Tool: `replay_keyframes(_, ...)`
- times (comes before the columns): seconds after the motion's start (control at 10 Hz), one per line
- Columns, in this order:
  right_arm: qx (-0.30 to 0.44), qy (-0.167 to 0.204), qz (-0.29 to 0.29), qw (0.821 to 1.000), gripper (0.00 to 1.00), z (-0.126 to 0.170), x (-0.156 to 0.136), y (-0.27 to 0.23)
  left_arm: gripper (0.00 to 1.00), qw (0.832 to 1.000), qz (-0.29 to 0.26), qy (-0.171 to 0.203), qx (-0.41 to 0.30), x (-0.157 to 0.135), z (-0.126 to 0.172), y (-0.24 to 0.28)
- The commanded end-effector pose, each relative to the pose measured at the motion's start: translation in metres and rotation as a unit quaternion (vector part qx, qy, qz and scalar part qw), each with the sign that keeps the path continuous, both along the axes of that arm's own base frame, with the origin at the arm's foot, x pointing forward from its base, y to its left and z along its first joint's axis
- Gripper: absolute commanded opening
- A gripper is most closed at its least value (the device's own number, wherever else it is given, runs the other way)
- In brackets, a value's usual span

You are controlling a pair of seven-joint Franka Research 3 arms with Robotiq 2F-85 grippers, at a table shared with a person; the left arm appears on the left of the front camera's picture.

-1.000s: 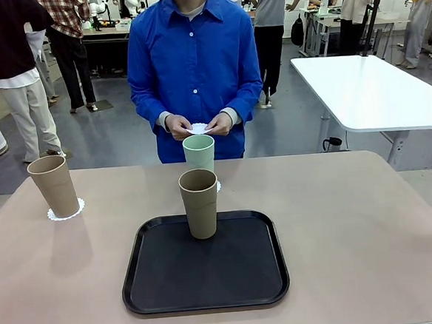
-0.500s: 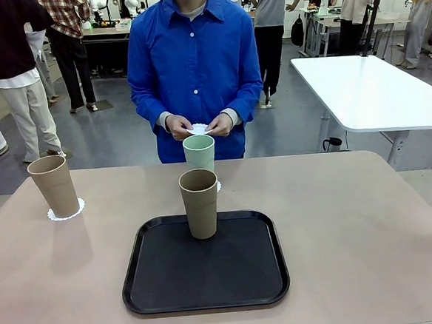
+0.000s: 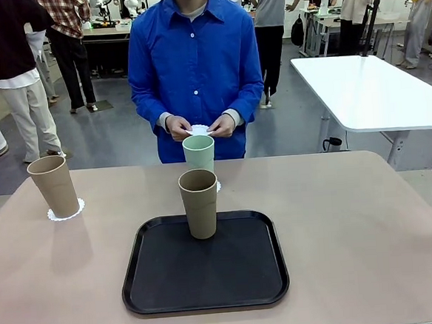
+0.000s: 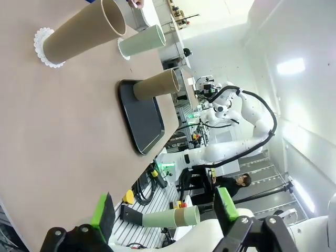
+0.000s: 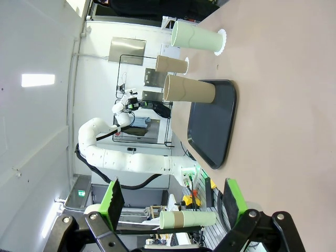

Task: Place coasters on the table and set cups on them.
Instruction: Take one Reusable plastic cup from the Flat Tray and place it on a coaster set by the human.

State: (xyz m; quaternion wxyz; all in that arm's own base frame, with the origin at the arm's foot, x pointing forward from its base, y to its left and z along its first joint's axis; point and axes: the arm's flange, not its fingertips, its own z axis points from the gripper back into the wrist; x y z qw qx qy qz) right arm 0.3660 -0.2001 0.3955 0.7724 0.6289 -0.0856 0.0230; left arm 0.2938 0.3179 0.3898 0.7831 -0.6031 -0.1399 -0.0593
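tan cup (image 3: 54, 186), mint cup (image 3: 199, 153): on coasters (image 3: 75, 211) | second tan cup (image 3: 199, 203): on tray (image 3: 209, 277)

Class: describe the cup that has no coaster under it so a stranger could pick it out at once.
On the beige table, find the black tray in the middle. A tall tan cup stands near its far edge. The other tan cup and the mint green cup stand off the tray on white doilies; this one stands on the tray itself.
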Motion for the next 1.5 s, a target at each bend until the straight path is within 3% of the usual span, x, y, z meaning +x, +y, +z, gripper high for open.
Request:
replay_keyframes(0.0, 0.004, -0.002, 0.001, 1.0, 1.0, 0.0001, -0.0005, 0.001, 1.0, 1.0, 0.007, 0.006, 0.005, -0.0018, 0.005, -0.0007)
replay_keyframes(1.4, 0.004, -0.002, 0.001, 1.0, 1.0, 0.0001, -0.0005, 0.001, 1.0, 1.0, 0.007, 0.006, 0.005, -0.0018, 0.005, -0.0007)
